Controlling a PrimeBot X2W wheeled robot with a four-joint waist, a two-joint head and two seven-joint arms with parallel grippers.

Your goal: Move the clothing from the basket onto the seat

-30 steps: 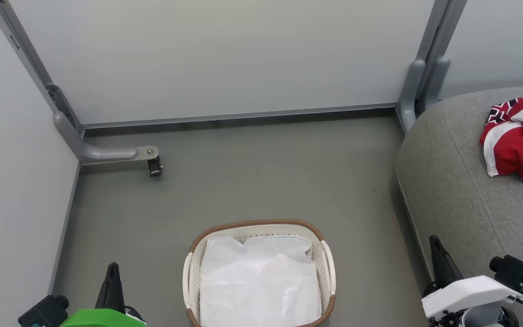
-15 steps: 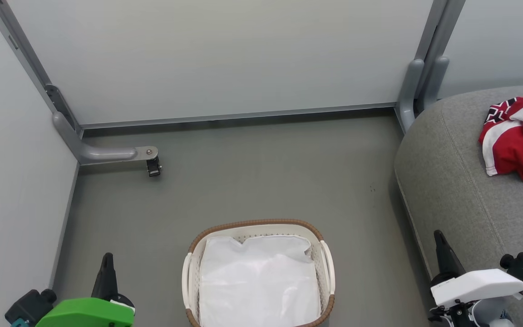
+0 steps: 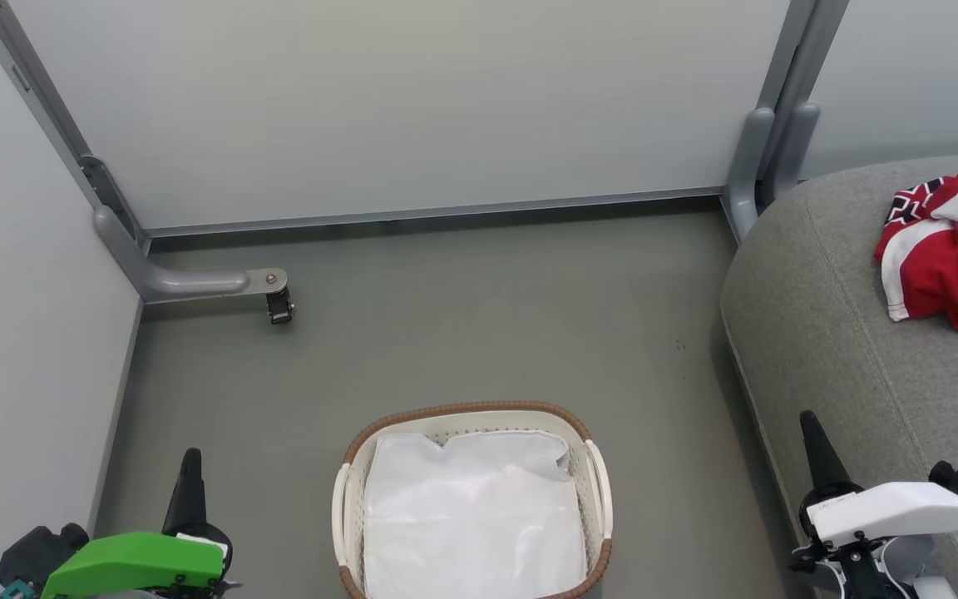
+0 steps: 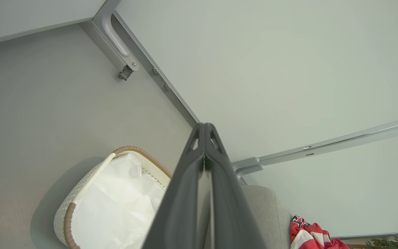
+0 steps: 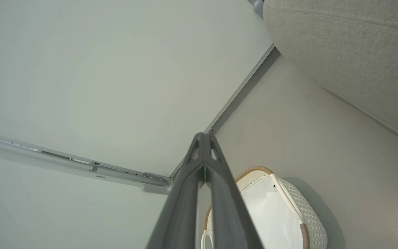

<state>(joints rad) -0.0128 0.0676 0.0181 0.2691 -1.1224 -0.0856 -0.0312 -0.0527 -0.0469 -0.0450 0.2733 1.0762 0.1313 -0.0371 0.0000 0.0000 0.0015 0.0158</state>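
Where the head camera looks down, the basket (image 3: pixel 466 409) stands on the grey floor (image 3: pixel 479 316) at the bottom centre. Inside it lies a flat white sheet (image 3: pixel 471 516), and none of the red clothing. The clothing (image 3: pixel 949 249) lies in a crumpled heap on top of the seat (image 3: pixel 828 333) at the right edge, well apart from the basket. The left gripper (image 3: pixel 190 459) rises at the lower left beside the basket. Its fingers are pressed together into one dark point and hold nothing. The right gripper (image 3: pixel 808 424) rises at the lower right in front of the seat's side, also pinched together and empty. A small caster (image 3: pixel 279 306) sits on a grey bracket by the wall panels (image 3: pixel 412 108) at the far left.

Along the left wrist camera, the left gripper (image 4: pixel 205 127) shows both fingers meeting at the tip, with nothing between them. The basket (image 4: pixel 143 155) with its sheet (image 4: pixel 116 204) lies to the left of the fingers. The seat (image 4: pixel 261 207) and the red clothing (image 4: pixel 309 235) on it lie to their lower right.

Along the right wrist camera, the right gripper (image 5: pixel 204 136) has its fingers touching at the tip and bare. The basket (image 5: pixel 309 214) sits just right of them on the floor, the sheet (image 5: pixel 271 214) inside it. The seat (image 5: pixel 351 52) takes up the upper right corner.
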